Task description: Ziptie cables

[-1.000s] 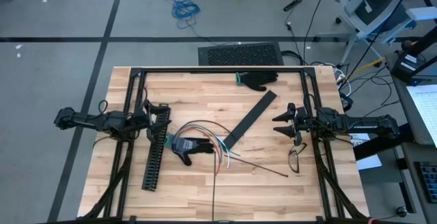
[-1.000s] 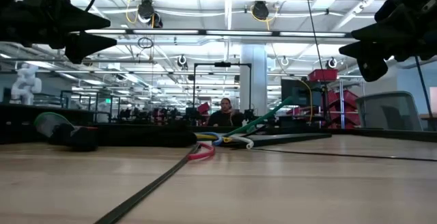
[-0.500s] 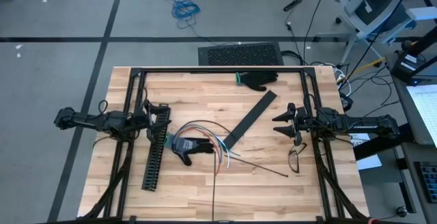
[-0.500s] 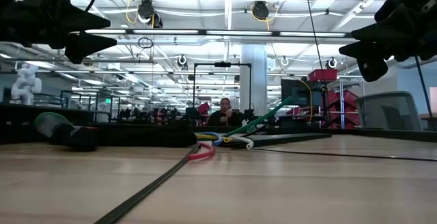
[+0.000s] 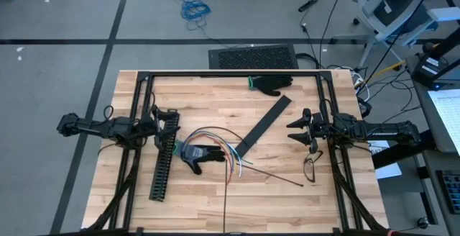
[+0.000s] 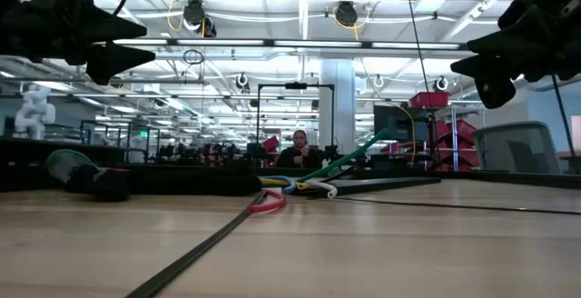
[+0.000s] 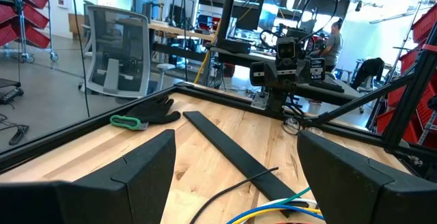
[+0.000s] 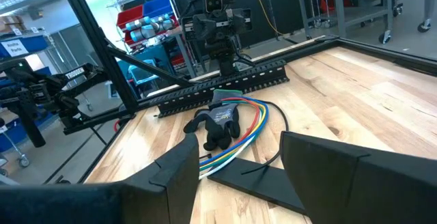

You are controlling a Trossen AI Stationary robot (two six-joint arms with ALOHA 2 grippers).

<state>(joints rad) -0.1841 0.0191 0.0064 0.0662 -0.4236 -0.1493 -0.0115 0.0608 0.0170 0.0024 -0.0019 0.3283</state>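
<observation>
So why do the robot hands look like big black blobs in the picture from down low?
In the low view the ceiling lights shine from behind, so the left gripper and right gripper show as dark silhouettes; the near table looks soft.

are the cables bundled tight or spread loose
Spread loose: the cables loop across the table and their coloured ends fan apart beside a dark glove.

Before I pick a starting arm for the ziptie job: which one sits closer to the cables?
Left, probably. The left gripper hangs open beside the cables, with only the slotted channel between. The right gripper, also open, waits farther away, beyond the flat black strip.
</observation>
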